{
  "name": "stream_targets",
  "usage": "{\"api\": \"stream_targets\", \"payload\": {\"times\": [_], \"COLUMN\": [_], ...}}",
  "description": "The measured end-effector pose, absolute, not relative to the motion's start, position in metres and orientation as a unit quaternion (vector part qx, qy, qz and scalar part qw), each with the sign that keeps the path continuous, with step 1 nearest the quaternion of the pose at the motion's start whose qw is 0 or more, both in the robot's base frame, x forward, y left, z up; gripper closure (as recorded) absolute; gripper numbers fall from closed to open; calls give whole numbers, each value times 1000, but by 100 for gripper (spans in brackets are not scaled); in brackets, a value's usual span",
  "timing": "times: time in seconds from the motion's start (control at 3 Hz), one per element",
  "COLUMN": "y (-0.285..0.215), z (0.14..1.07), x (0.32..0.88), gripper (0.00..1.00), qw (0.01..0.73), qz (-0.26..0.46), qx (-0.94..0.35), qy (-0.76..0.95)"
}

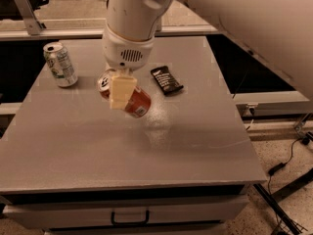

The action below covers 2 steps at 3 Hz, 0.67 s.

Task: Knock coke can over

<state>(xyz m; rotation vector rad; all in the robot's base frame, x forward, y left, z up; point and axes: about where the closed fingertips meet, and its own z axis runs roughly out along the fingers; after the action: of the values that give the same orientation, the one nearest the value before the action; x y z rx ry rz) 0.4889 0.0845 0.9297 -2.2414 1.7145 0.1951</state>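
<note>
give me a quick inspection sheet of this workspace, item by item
surface: grey table, drawer below it
job's things: coke can tipped steeply over, silver top toward the left
clutter: white-and-green can upright at far left; black wrapper lying flat
grippers: pincer directly in front of the coke can's middle
cables: black cables on the floor right of the table
surroundings: metal bracket behind the table
</note>
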Motion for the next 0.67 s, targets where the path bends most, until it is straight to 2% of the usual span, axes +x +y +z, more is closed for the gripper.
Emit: {"api": "stream_targets", "payload": {"times": [0.33, 0.67], "y": [71, 72], "z": [921, 911], "x": [489, 494], "gripper": [96, 73], "qw": [119, 97], "qz": [29, 19], "qx": [-799, -805], "qy": [589, 585]}}
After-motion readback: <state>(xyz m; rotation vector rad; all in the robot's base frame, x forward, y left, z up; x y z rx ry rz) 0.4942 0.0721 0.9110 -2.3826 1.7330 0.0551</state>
